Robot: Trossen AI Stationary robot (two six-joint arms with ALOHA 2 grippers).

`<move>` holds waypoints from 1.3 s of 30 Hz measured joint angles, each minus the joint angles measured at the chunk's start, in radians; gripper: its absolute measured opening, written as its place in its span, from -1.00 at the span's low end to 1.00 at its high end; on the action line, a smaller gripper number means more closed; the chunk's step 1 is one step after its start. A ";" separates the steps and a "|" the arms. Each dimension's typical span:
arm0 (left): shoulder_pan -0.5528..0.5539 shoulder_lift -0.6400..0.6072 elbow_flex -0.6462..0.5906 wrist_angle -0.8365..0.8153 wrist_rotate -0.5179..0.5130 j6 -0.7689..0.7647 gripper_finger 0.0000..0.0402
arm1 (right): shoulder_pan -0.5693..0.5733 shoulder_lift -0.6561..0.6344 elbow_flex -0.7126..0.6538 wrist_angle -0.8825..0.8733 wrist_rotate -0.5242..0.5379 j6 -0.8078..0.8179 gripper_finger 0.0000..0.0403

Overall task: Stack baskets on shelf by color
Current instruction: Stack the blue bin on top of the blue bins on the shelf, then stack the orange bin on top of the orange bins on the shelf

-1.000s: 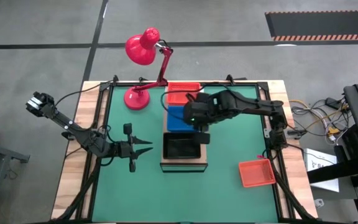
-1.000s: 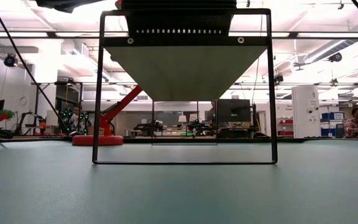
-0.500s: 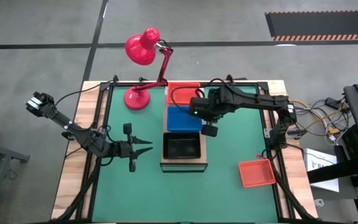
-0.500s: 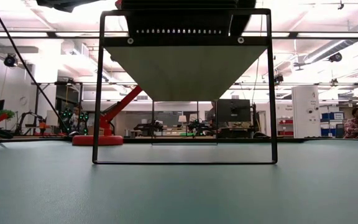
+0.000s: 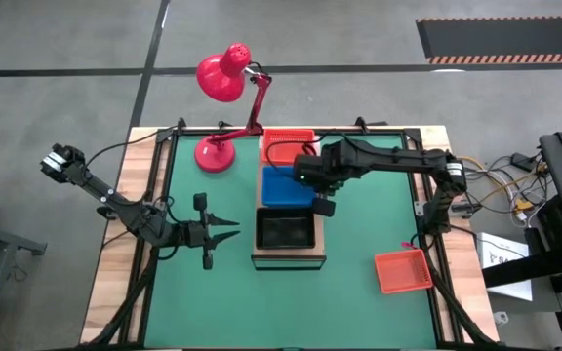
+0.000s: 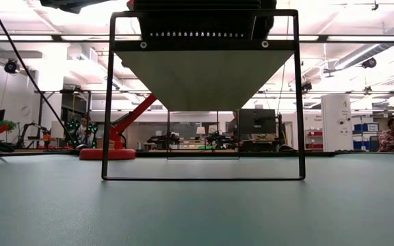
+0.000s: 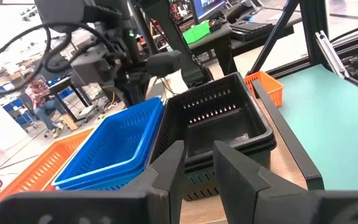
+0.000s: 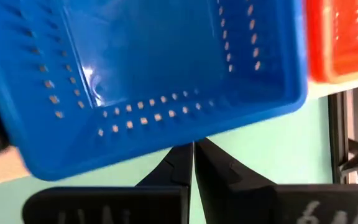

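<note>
blue basket [image 5: 288, 186] on shelf [image 5: 289, 257], closed right gripper [image 5: 324, 207] just beside

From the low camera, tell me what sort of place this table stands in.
Probably a robotics lab or workshop: a monitor on benches behind the table, ceiling strip lights, a seated person at the far right.

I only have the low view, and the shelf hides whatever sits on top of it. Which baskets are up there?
Observer: Three colours in a row on the shelf: a red basket at the lamp end, a blue basket in the middle and a black basket at the other end.
Operator: Where is the right claw?
Observer: The right claw is shut on nothing, just beside the blue basket's edge.
Operator: Is any basket off the shelf?
Observer: Yes, a second red basket lies on the green mat, on the right arm's side.
</note>
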 joint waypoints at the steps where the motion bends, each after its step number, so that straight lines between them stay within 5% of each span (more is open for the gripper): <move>1: 0.000 0.000 0.000 0.000 0.000 0.000 -0.65 | 0.000 0.000 0.008 0.006 0.000 0.000 -0.96; 21: 0.000 0.000 0.000 -0.001 0.000 0.000 -0.65 | 0.037 -0.049 0.043 0.013 0.004 0.044 -0.96; 31: 0.000 0.000 -0.001 -0.002 0.000 -0.005 -0.65 | 0.250 -0.154 -0.035 0.057 0.004 0.154 -0.96; 39: 0.000 0.000 -0.001 0.001 0.000 -0.051 -0.65 | 0.467 -0.250 -0.253 0.094 -0.001 0.491 -0.96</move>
